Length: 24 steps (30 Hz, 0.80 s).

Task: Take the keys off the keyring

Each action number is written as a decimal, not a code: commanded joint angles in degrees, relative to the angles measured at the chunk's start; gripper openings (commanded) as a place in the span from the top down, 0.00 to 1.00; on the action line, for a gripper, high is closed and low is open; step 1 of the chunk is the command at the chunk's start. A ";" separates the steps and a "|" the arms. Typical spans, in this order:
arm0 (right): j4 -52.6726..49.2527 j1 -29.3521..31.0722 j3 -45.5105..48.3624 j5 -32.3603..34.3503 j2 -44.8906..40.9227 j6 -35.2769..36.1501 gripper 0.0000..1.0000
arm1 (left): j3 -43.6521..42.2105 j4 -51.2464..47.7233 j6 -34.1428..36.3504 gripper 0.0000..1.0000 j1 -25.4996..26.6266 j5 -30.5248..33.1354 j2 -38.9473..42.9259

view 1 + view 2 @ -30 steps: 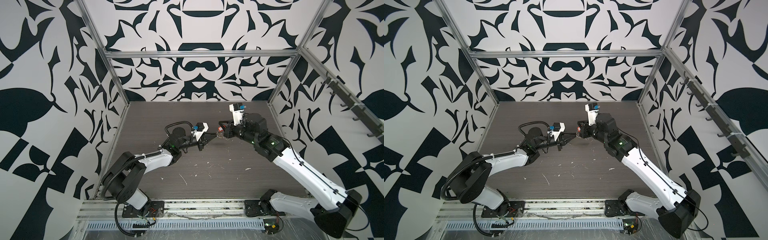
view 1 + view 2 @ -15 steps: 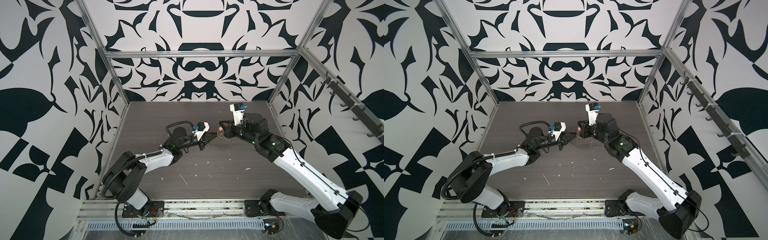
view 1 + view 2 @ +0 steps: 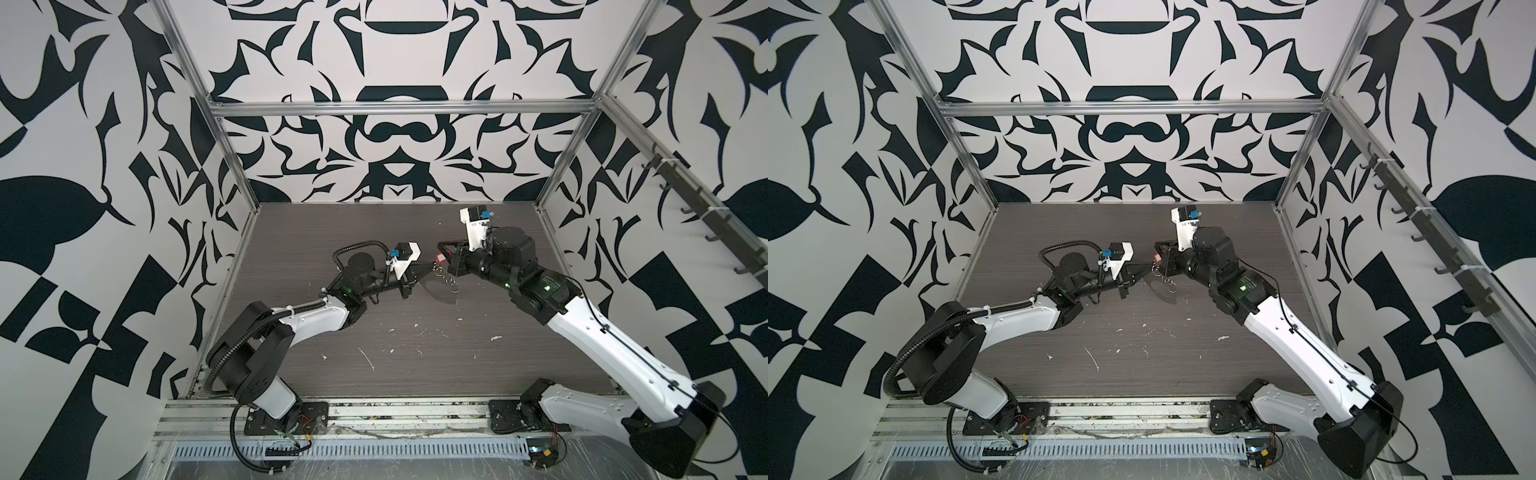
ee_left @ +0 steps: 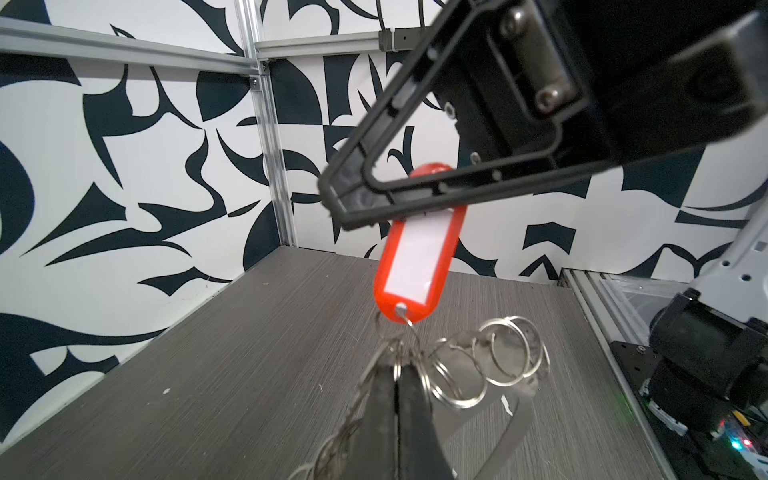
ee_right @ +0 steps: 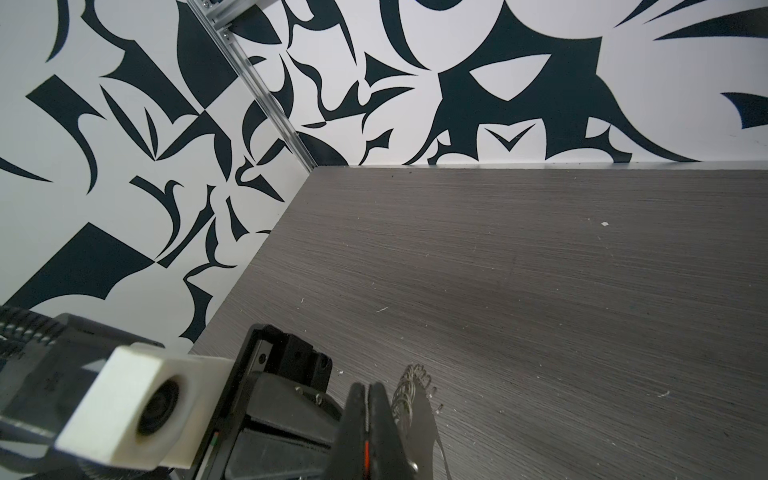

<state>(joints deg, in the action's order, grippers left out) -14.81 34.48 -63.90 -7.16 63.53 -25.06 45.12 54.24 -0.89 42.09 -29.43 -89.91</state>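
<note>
We see the two arms meet over the middle of the desk point(image 3: 415, 386). The right gripper point(image 3: 443, 260) has its jaws squeezed tight on the top end of a red tag point(image 4: 415, 266) with a white label. The tag hangs down. The keyring point(image 4: 484, 376), a chain of shiny silver rings, hangs from the hole in the tag. The left gripper point(image 4: 397, 376) has its jaws pressed together on a ring just under the tag. The other rings stick out beside it, up in the air. The keys point(image 5: 426, 419) hang on that chain, near the left gripper. We make out one thin, flat silver blade. It is blurry, so we cannot tell how many there are. In both top views the bunch looks tiny between the two grippers, with its dark shadow on the desk below.
</note>
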 commanded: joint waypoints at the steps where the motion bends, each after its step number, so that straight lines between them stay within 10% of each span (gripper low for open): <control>1: 3.33 -0.11 0.02 1.33 -3.34 0.75 1.00 | 1.51 -2.68 2.89 1.00 0.19 1.76 0.81; 19: 0.81 -0.73 8.90 4.38 -10.52 -0.27 1.00 | -1.11 -6.07 13.76 1.00 -4.81 -10.82 6.91; 24: 1.98 -0.80 8.66 1.76 -11.31 1.55 0.68 | -0.56 -13.79 22.43 1.00 -5.77 -12.70 9.47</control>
<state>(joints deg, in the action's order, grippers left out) -14.85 34.04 -54.89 -4.89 53.98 -24.73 44.71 44.27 14.66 37.43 -39.88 -83.09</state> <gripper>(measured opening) 0.289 0.047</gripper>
